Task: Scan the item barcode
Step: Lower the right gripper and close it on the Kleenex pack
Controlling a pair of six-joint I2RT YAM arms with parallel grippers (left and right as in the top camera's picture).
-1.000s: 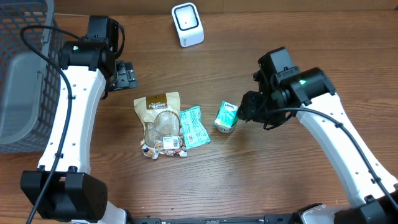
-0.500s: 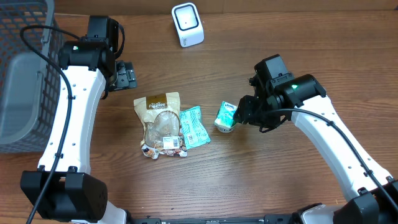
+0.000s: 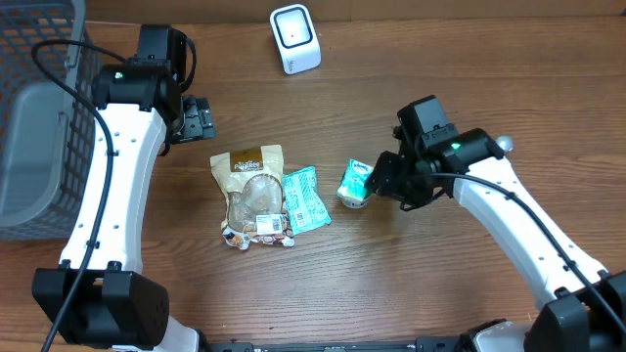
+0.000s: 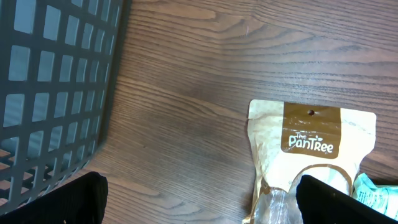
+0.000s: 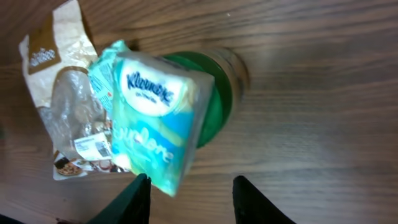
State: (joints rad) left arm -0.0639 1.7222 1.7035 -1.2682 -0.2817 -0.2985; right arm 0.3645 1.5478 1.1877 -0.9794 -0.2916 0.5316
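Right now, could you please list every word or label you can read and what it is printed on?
"The PanTree": brown and cream plastic snack pouch.
"Kleenex": teal and white soft tissue pack.
Word under "Kleenex": blurred, unreadable.
White sticker on the pouch: too small to read.
Flat teal foil packet: print too small.

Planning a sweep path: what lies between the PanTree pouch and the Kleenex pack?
A teal packet, lying against the PanTree pouch and just short of the Kleenex pack; the overhead view shows it best.
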